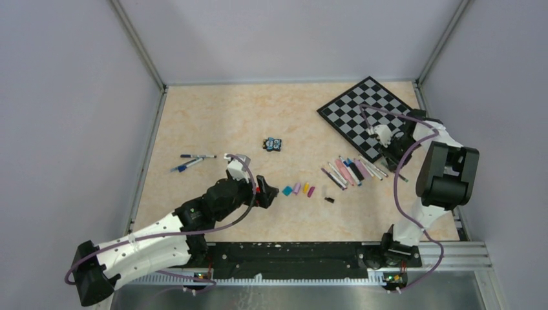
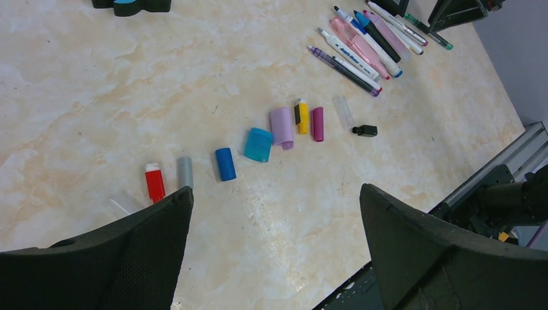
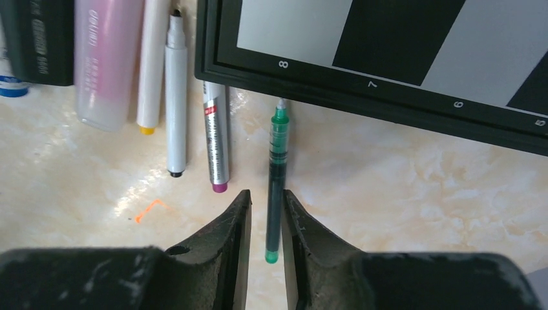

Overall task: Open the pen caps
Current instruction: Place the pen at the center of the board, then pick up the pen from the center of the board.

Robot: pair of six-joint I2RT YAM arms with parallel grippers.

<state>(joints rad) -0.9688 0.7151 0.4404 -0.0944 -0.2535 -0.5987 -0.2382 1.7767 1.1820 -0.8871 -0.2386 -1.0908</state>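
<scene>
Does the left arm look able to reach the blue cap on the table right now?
Probably yes. The left gripper hangs open near the blue cap, which lies apart from the grey cap and teal cap beside it, and nothing stands between.

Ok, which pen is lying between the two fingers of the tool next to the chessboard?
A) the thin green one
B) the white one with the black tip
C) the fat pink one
A: the thin green pen lies between the jaws of the right tool, just below the chessboard.
</scene>
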